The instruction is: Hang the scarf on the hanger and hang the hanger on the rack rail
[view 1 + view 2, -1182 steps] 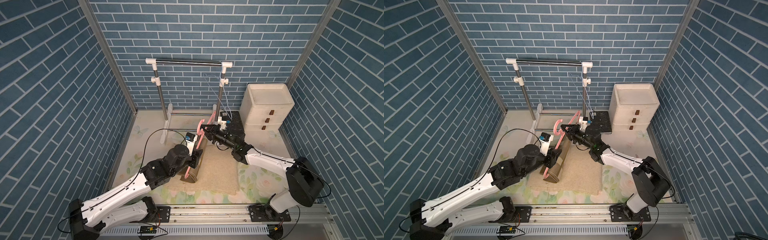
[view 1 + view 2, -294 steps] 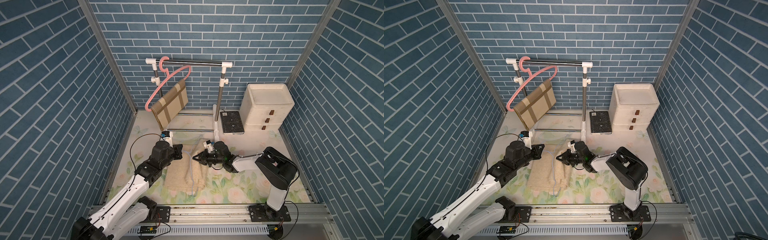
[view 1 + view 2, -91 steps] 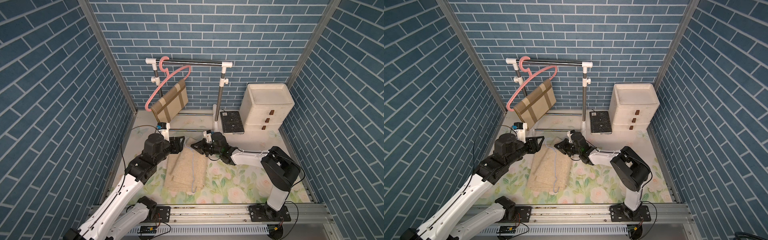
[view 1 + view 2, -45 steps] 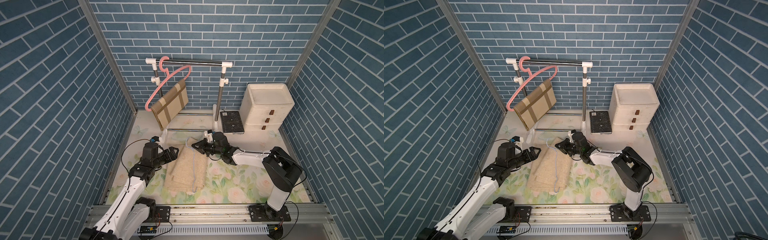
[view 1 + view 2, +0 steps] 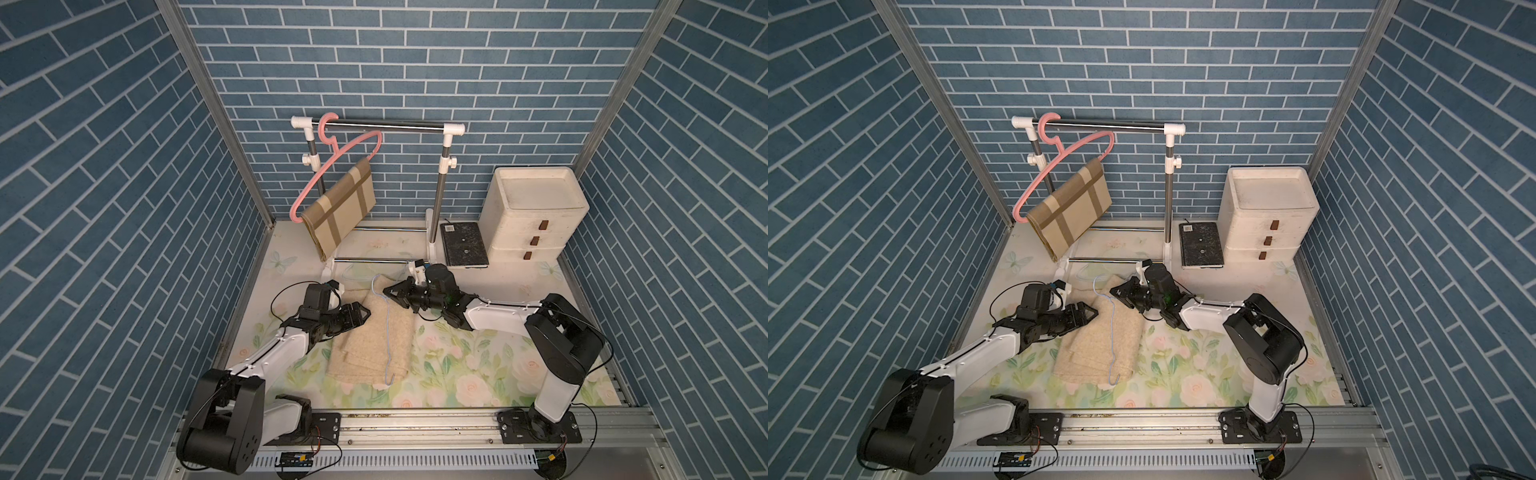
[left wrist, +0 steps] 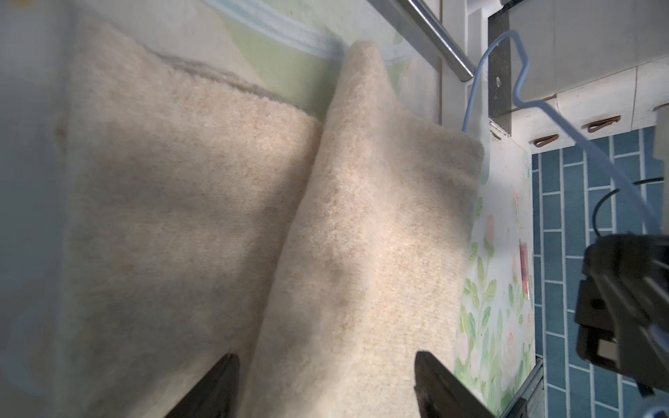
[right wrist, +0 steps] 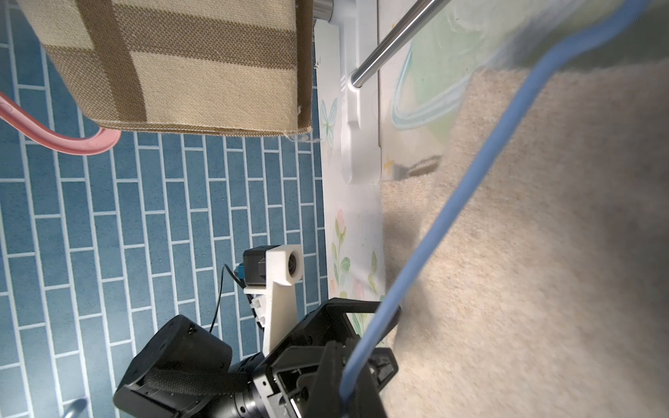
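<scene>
The scarf [image 5: 370, 345], cream and fuzzy, is seen in both top views laid folded on the flowered mat [image 5: 457, 365], in front of the rack [image 5: 378, 124] and between the two arms. A blue hanger [image 5: 387, 332] of thin wire is laid lengthwise over it, one curved end toward the rack. The left gripper [image 5: 361, 313] is set at the scarf's left edge with its fingers spread wide. The right gripper [image 5: 390, 293] is placed at the scarf's far end and is closed on the wire near that curved end. On the rack's rail a pink hanger [image 5: 332, 166] is hung tilted, with a plaid scarf [image 5: 340, 205] draped over its bar. A white drawer unit [image 5: 536, 208] is stood to the right of the rack.

In the left wrist view, a raised fold of the scarf [image 6: 362, 235] is seen running between the two dark fingers [image 6: 221, 383], which are held far apart on either side of it. Whether the cloth is touched cannot be told. The blue wire [image 6: 564, 130] is seen leading into the right gripper.

In the right wrist view, that gripper's own fingers are shown at the bottom, closed on the wire. The blurred blue wire [image 7: 452, 202] is seen crossing above the scarf [image 7: 543, 253], with the left gripper beyond it.
</scene>
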You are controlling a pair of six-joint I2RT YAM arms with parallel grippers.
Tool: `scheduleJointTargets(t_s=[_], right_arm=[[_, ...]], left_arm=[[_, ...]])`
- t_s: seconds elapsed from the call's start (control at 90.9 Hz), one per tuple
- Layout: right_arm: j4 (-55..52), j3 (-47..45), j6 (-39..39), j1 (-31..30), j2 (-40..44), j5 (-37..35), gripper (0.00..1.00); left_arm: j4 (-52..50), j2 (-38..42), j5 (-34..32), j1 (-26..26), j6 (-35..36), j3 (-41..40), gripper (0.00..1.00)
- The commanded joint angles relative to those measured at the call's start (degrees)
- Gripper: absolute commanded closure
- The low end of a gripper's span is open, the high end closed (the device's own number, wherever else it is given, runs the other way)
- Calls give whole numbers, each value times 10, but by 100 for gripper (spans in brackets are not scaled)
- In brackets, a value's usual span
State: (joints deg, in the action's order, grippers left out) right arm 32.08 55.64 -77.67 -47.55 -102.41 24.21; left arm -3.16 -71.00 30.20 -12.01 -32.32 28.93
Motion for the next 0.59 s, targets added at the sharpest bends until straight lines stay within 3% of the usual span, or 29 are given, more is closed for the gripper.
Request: scheduleJointTargets(t_s=[0.0,0.187,0.418,0.506,0.583], right_arm=[[16,4,30,2,12,6,100],[19,5,30,1,10,9,100],[22,4,30,2,9,10,100],[23,4,31,1,9,12,100],[26,6,31,1,9,17,100]], left_arm=[[19,-9,17,1,13,-14,23],[27,-33,45,-5,11,-26,31],[37,-15,78,-15,-4,-28,53],[37,2,86,-15,-12,-24,70],[0,32,45,-15,-12,-9,87]])
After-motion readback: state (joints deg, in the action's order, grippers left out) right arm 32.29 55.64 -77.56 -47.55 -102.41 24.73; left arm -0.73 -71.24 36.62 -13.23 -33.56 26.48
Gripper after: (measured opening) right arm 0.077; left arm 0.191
